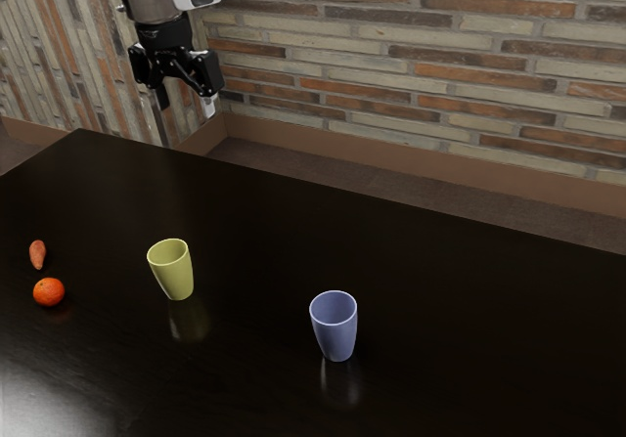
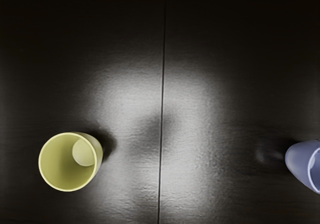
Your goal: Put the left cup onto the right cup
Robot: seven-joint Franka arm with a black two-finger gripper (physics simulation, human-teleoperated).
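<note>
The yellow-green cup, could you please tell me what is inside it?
Nothing: the wrist view looks straight into the yellow-green cup and shows its bare inner wall and floor. The table right beneath it is bare.

Looks like a plain room of a home, possibly a dining corner. Backed by a weathered brick wall (image 1: 440, 56) above a brown floor (image 1: 411, 168); furnished with a glossy dark table (image 1: 469, 290) carrying a green cup (image 1: 171, 269), a blue cup (image 1: 334, 325) and an orange (image 1: 49, 291).
</note>
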